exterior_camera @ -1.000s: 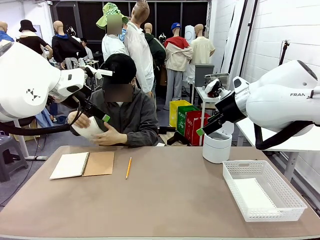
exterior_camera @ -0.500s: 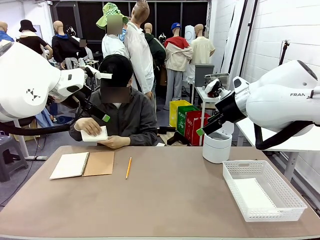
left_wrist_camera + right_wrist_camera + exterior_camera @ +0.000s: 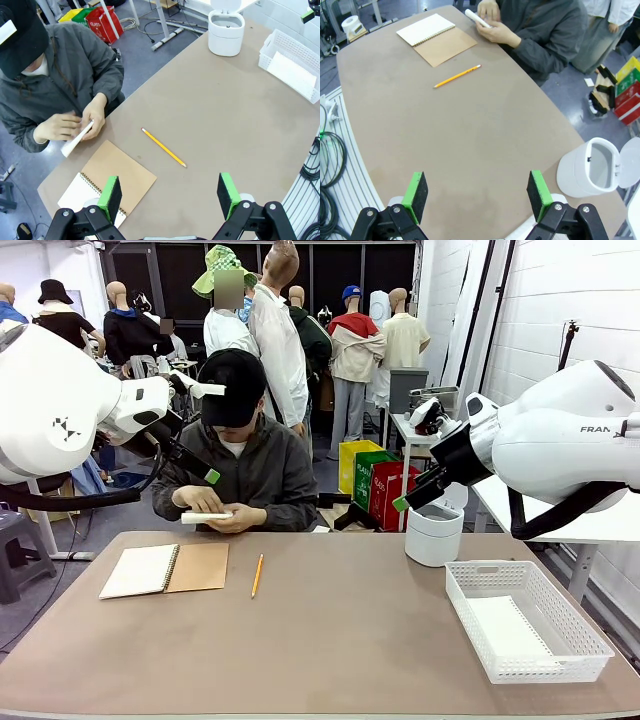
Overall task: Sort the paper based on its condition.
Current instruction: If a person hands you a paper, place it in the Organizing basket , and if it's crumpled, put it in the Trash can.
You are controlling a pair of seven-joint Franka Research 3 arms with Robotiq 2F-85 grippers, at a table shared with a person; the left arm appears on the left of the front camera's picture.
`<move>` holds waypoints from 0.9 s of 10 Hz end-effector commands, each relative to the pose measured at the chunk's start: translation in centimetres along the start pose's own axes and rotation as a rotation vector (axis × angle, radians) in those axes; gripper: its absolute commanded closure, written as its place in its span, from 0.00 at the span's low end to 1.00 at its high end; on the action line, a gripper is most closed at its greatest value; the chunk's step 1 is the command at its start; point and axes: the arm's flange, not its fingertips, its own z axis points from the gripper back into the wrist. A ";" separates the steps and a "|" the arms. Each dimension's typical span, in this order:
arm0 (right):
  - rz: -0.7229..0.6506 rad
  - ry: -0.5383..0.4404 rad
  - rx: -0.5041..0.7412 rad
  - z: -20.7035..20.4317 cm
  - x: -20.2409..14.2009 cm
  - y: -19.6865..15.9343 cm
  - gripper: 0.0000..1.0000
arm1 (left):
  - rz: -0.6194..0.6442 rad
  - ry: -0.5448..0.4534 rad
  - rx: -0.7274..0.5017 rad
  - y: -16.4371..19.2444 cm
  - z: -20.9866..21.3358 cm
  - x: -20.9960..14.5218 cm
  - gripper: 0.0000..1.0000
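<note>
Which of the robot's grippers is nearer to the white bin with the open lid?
The right. The right gripper hangs just above and left of the white bin; the left gripper is across the table, by the person's hands holding paper.

Count on table [image 3: 340,640]: one open spiral notebook [image 3: 165,569], one yellow pencil [image 3: 257,576], one white lidded bin [image 3: 434,533], one white basket [image 3: 526,620]. Paper: one sheet [image 3: 207,517] in the person's hands [image 3: 215,510], one sheet [image 3: 508,628] in the basket. Two grippers, left [image 3: 170,192] and right [image 3: 477,195].
</note>
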 end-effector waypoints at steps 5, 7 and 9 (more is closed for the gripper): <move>-0.003 -0.003 0.011 -0.2 -0.1 -0.1 0.00 | 0.014 0.001 0.003 0.0 0.0 0.0 0.00; -0.003 -0.003 0.011 -0.2 -0.1 -0.1 0.00 | 0.014 0.001 0.003 0.0 0.0 0.0 0.00; -0.003 -0.003 0.011 -0.2 -0.1 -0.1 0.00 | 0.014 0.001 0.003 0.0 0.0 0.0 0.00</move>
